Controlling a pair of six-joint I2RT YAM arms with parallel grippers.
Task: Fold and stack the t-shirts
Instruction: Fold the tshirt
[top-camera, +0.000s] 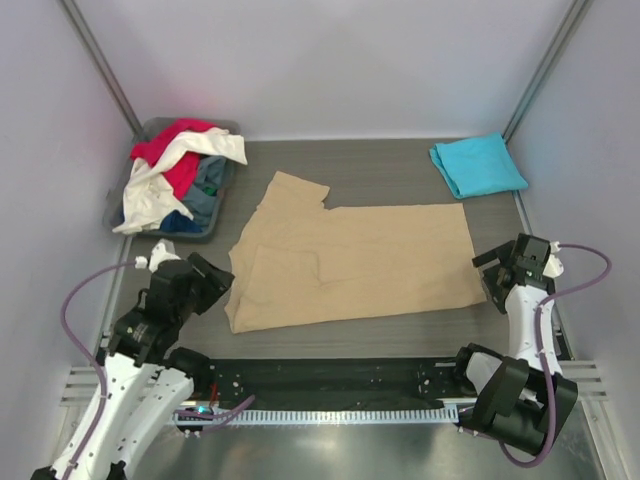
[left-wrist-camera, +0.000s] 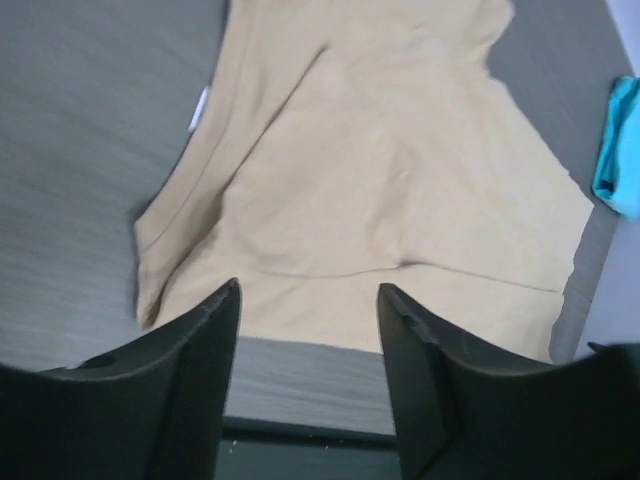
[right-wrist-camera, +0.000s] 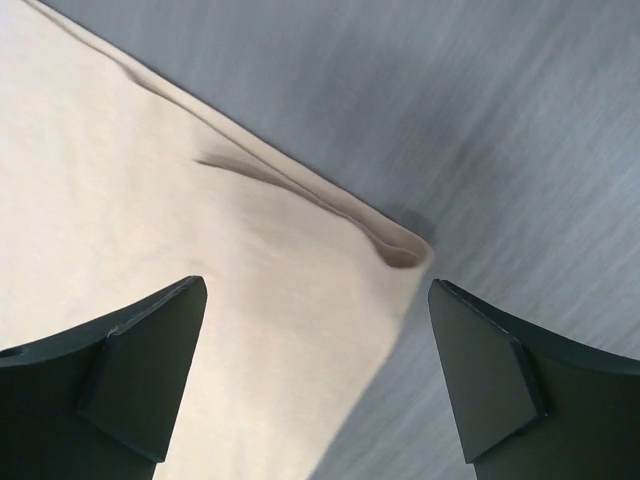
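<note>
I am holding my left gripper (left-wrist-camera: 308, 292) spread wide, nothing between its fingers, hovering over the near left end of the tan t-shirt (top-camera: 360, 260). That shirt is lying partly folded across the middle of the table (top-camera: 380, 165), with one sleeve sticking out toward the far side. I am poising my right gripper (right-wrist-camera: 318, 285) at a right-hand corner of the same shirt, fingers parted on either side of the doubled hem and gripping nothing. The turquoise t-shirt (top-camera: 478, 165) is sitting folded at the far right of the table, apart from the tan one. The red t-shirt (top-camera: 178, 140) and the white t-shirt (top-camera: 150, 195) are spilling over the grey bin (top-camera: 152, 128) at the far left, with a dark blue-grey t-shirt (top-camera: 200, 200) lying under them.
</note>
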